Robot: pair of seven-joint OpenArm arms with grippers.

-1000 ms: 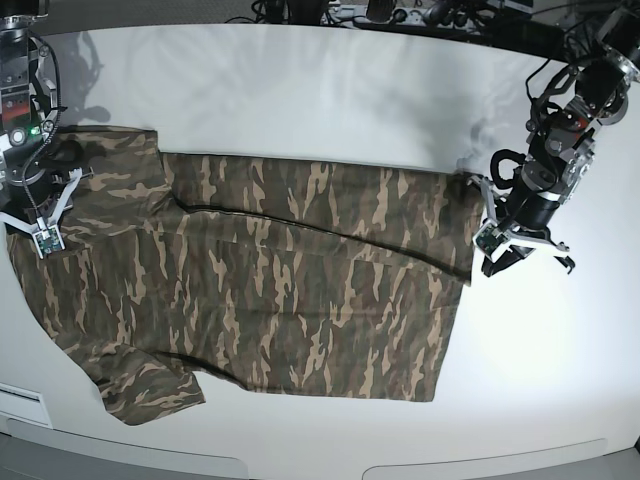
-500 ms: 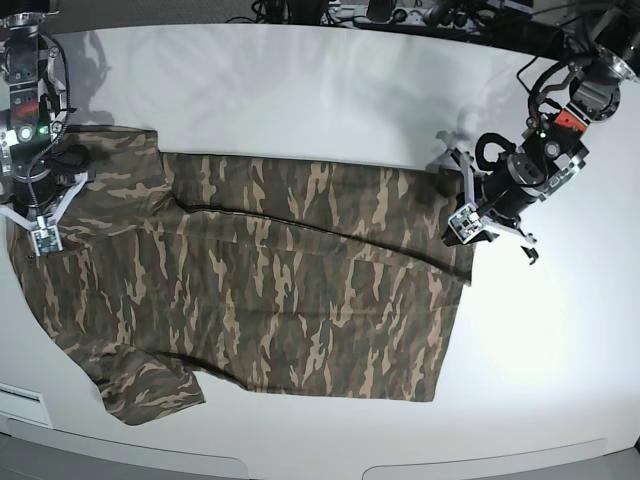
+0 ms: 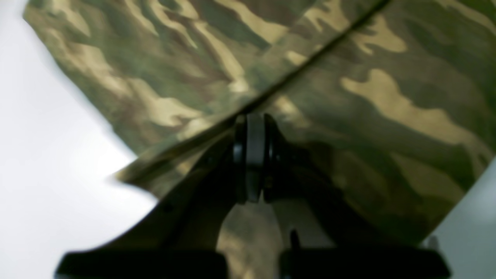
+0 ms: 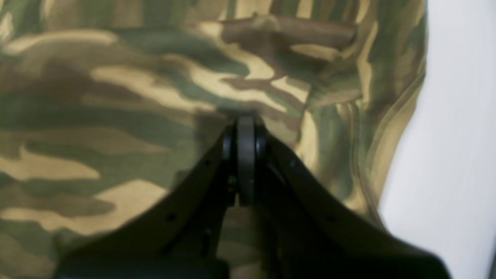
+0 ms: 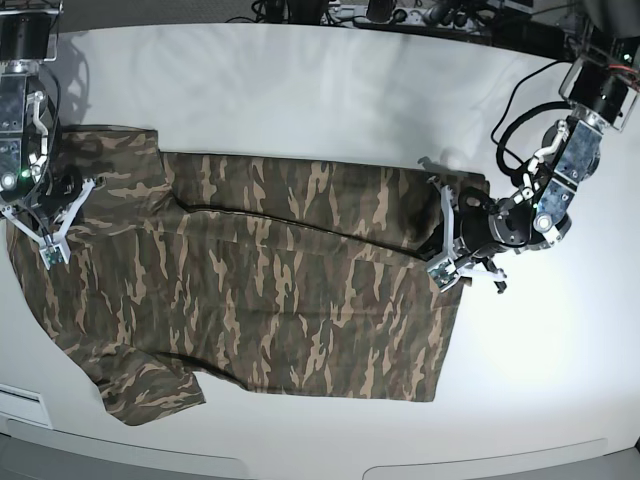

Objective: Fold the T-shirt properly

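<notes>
Left tool (image 5: 447, 250) has slid in over the T-shirt (image 5: 270, 270)'s hem since a second ago. Both wrist shots are blurry, but it and the right tool (image 5: 45, 225) look shut above the cloth, shirt flat on the counter (image 5: 330, 90).

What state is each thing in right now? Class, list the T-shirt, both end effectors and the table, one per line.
T-shirt: spread flat, partly folded, neither end pinched.
Left end effector: shut above the T-shirt's hem corner.
Right end effector: shut above the T-shirt's sleeve end.
Table: white, carrying the shirt.
</notes>
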